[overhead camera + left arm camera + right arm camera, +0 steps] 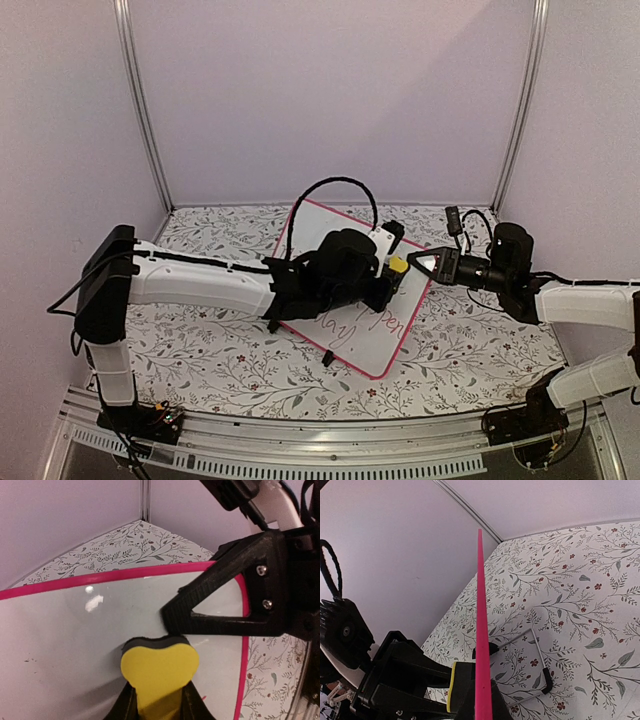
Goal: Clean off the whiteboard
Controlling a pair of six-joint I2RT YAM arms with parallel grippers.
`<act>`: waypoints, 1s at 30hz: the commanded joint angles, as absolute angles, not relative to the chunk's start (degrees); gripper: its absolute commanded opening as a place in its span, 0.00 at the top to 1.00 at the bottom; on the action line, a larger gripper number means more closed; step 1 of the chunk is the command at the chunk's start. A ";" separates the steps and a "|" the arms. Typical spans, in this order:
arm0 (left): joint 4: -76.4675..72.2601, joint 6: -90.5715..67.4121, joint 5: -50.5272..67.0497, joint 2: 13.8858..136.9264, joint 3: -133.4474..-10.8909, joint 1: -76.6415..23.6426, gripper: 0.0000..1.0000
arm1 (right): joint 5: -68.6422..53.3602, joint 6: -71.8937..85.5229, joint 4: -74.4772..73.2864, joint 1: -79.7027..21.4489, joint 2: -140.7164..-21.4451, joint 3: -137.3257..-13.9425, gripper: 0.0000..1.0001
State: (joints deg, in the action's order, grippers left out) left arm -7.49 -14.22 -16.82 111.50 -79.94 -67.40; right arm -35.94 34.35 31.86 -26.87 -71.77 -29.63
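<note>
The whiteboard (330, 240) has a pink-red frame and stands tilted on the floral table. Red handwriting (345, 330) shows on its lower part. My left gripper (393, 275) is shut on a yellow eraser (397, 266) with a black felt face, pressed on the board near its right edge. In the left wrist view the eraser (160, 666) sits between my fingers on the board (60, 630). My right gripper (428, 263) is shut on the board's right frame, seen edge-on in the right wrist view (482, 630).
A wire stand (540, 665) with black end caps lies on the floral table (220, 350) behind the board. Two black clip feet (327, 357) show at the board's lower edge. Walls and metal posts (140, 110) enclose the table.
</note>
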 commanded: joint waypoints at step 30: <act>15.99 -26.65 -22.51 115.93 -77.95 -70.05 1.00 | -44.04 28.56 25.67 -30.92 -74.01 -28.85 1.00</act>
State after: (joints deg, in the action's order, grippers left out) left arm 5.74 -26.59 -19.53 110.30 -77.43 -72.10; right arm -36.07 34.22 32.21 -26.83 -72.18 -29.71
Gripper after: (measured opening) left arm 0.223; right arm 0.032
